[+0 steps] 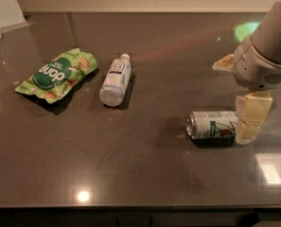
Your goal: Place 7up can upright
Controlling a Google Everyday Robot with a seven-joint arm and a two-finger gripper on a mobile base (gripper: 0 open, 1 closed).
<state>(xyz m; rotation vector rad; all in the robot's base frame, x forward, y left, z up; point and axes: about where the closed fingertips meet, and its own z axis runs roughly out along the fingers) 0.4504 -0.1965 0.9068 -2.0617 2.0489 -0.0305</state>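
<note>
Can (211,125) on its side, just left of tool (250,126); probably light, thin-walled, slick. Take mid-body, gently. Tool's opening: fully open.

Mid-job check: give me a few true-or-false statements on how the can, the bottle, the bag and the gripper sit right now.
1. The 7up can stands upright on the table. False: it lies on its side, with its top toward the picture's left.
2. The gripper is at the can's right-hand end in the camera view. True.
3. The water bottle lies on its side. True.
4. The green snack bag lies between the bottle and the can. False: it lies left of the bottle, on the side away from the can.
</note>
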